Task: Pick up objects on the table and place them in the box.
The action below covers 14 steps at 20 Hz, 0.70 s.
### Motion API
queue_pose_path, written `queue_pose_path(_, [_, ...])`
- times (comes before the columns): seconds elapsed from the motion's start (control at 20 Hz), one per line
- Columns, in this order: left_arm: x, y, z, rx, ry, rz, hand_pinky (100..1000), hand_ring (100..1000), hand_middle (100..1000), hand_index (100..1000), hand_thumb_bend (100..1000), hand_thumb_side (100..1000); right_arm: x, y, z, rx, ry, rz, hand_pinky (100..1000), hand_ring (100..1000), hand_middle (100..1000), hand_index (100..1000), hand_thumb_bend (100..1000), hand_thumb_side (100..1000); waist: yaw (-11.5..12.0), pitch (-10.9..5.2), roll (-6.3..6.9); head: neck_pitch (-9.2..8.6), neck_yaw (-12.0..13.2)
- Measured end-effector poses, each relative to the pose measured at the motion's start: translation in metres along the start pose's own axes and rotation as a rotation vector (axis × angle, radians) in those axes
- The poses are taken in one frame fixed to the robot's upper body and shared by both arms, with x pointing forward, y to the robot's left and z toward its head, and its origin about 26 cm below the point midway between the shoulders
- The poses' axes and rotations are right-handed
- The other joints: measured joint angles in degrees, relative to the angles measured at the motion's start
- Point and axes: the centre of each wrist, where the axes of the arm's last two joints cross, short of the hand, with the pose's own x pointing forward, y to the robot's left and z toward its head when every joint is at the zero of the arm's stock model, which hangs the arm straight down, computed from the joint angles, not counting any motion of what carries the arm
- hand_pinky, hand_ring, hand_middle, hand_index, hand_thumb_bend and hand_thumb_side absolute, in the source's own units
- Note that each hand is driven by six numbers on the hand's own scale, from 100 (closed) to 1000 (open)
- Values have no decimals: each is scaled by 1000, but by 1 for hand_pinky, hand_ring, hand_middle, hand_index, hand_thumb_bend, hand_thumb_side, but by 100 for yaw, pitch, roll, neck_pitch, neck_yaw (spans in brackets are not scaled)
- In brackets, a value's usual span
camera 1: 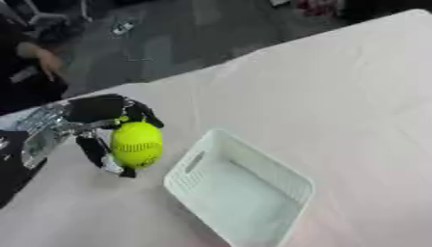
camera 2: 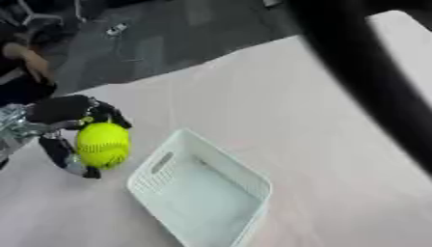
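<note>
**Left eye view: ball held beside the box's far-left wall**

Black left hand (camera 1: 105, 130) has its fingers curled round the yellow-green stitched ball (camera 1: 137, 144), carried above the pale table (camera 1: 337, 96). White slatted plastic box (camera 1: 239, 188) lies just beside the ball, toward the view's lower right. Judged next move: carry rightward over the rim. Right hand is not visible.

- The left hand (camera 1: 100, 126) is mostly black, with a broad, rounded black block at its back.
- Its fingers (camera 1: 91, 149) are slim and black, and one has a pale silver section before its black tip.
- The left forearm (camera 1: 40, 132) at the left edge shows shiny silver metal parts between black sections.
- A wide, blurred black band (camera 2: 363, 72) crosses the right eye view on the right; what part it is cannot be told.
</note>
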Motion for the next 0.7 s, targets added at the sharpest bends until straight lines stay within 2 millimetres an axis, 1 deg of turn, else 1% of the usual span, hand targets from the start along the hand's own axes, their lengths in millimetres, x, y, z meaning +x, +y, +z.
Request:
queue_pose_path(0.15, [2, 12, 1, 26, -15, -19, 100, 100, 213, 490, 100, 668, 1, -2, 1, 0, 0, 6, 100, 275, 393, 586, 100, 922, 59, -15, -3, 28, -2])
queue_pose_path(0.25, [4, 19, -1, 37, -33, -34, 100, 100, 212, 491, 100, 667, 3, -4, 3, -1, 1, 15, 100, 275, 392, 584, 100, 924, 127, -60, -22, 82, -7])
queue_pose_path(0.4, [11, 33, -8, 57, -82, -59, 100, 100, 211, 491, 100, 667, 6, -7, 6, 0, 9, 30, 100, 274, 390, 580, 100, 930, 217, -156, -83, 139, -52])
queue_pose_path(0.5, [17, 39, -12, 69, -115, -65, 100, 100, 211, 491, 100, 667, 8, -9, 8, 1, 10, 40, 100, 275, 390, 579, 100, 931, 256, -208, -101, 184, -70])
queue_pose_path(0.6, [22, 44, -17, 86, -145, -64, 100, 100, 212, 491, 100, 668, 9, -11, 10, 4, 10, 47, 100, 275, 391, 579, 100, 932, 281, -232, -112, 187, -71])
queue_pose_path(0.7, [27, 51, -28, 109, -184, -66, 100, 100, 213, 491, 100, 669, 10, -12, 11, 9, 11, 52, 100, 275, 390, 579, 100, 936, 282, -243, -139, 187, -71])
